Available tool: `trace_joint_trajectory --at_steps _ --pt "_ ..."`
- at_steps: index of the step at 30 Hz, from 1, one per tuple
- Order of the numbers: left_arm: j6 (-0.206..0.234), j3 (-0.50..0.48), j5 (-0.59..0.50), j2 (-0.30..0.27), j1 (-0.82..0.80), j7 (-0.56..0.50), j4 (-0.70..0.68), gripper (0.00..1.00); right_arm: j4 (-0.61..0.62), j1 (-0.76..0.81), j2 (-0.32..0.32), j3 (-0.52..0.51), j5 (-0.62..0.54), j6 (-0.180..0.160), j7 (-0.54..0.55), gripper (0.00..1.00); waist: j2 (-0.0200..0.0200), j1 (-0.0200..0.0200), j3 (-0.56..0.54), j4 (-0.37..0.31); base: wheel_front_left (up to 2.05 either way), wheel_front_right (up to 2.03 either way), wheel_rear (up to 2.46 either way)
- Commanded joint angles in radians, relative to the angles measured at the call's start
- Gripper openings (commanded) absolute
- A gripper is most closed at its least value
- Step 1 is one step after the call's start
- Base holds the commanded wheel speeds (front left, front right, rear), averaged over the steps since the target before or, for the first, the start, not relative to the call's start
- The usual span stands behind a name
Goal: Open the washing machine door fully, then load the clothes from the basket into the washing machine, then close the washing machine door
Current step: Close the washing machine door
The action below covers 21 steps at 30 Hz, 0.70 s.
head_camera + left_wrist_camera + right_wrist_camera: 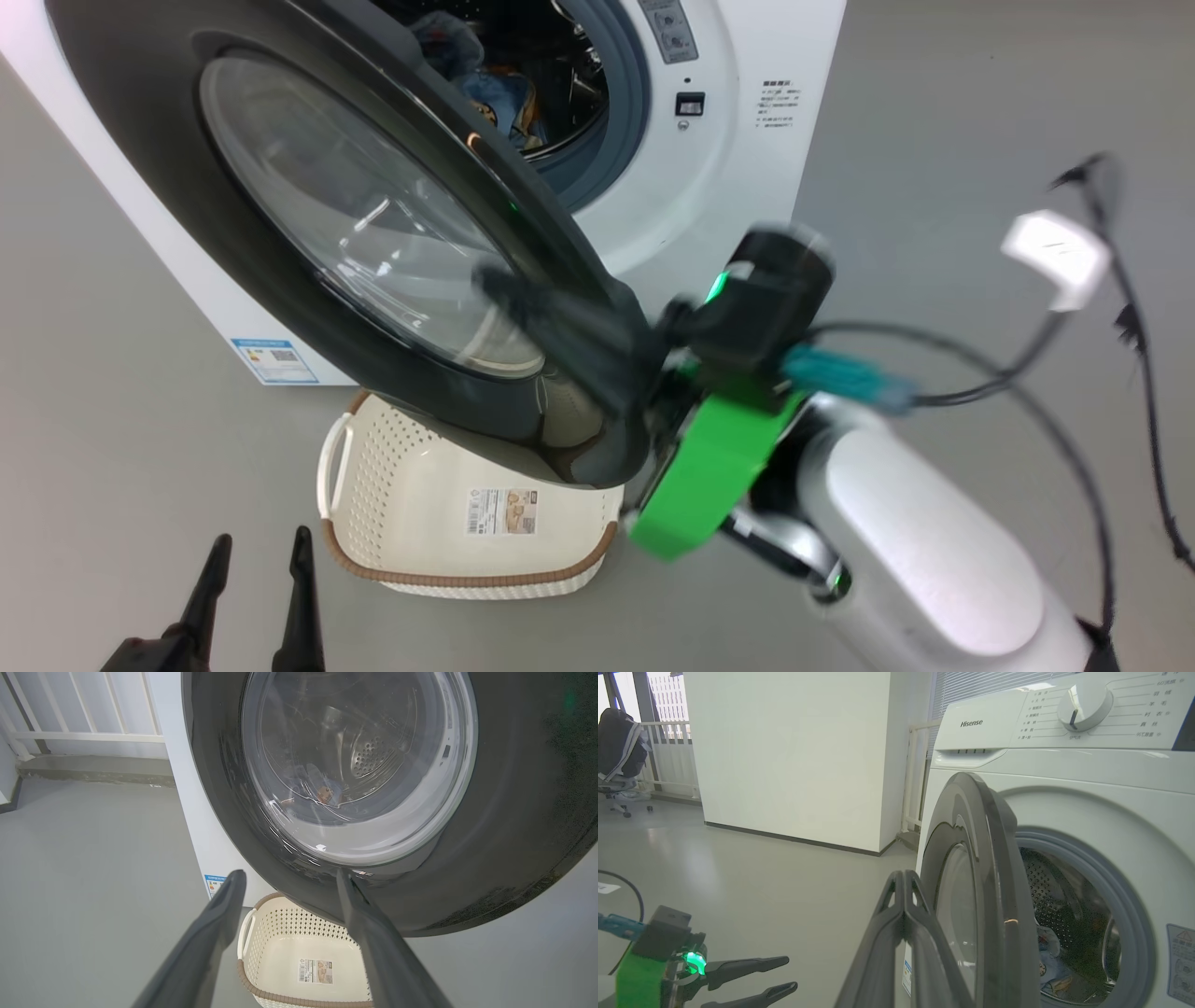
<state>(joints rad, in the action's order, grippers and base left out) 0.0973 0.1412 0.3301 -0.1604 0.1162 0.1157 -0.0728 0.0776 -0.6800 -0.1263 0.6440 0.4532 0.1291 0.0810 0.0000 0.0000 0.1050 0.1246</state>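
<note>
The washing machine door point(364, 215) is seen swung partway out from the washing machine point(738, 149), with its glossy black ring and bulging glass turned toward the head camera. From the right wrist the door is seen almost edge-on, and the grey gasket point(1125, 896) and perforated drum point(1045, 882) are exposed behind it.

The right gripper point(495, 285) is stretched across the door's outer face, low on the ring and glass. Its jaws are pressed together and nothing is held between them. Whether the door is actually touched cannot be told, as the fingers are blurred in the head view. A green bracket point(714, 476) is carried on that wrist and dark cables point(980, 373) are looped behind it.

The clothes point(499, 89) are found inside the drum. Light blue fabric with an orange-brown print is glimpsed past the door's edge and, from the left wrist, through the glass.

The basket point(369, 476) is set on the grey floor point(121, 448) right in front of the machine, partly under the door's lower edge. It is seen from above, so its cream bottom and product sticker point(502, 511) are shown.

The left gripper point(261, 541) is held low at the near left, apart from the basket and the door. Its jaws are spread wide and nothing is gripped. From its own camera, the fingers are pointed up toward the bottom of the door's ring, with the basket below.
</note>
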Motion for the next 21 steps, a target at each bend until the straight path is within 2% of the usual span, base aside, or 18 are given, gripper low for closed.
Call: trace_joint_trajectory --at_steps 1,6,21 --pt "0.009 -0.030 0.004 -0.015 -0.041 0.009 -0.020 1.00 0.012 0.029 0.013 0.025 0.019 0.002 0.030 0.00 0.0000 0.0000 0.001 0.003 0.00 0.00 0.00" --pt "0.009 -0.026 0.006 -0.015 -0.047 0.013 -0.016 1.00 -0.062 0.051 -0.001 0.077 0.055 0.002 0.086 0.00 0.0000 0.0000 0.008 0.005 0.00 0.00 0.00" --pt "0.010 -0.018 0.019 -0.012 -0.065 0.028 0.005 1.00 -0.330 -0.045 -0.007 0.108 0.087 0.002 -0.025 0.00 0.0000 0.0000 0.015 0.012 0.00 0.00 0.00"
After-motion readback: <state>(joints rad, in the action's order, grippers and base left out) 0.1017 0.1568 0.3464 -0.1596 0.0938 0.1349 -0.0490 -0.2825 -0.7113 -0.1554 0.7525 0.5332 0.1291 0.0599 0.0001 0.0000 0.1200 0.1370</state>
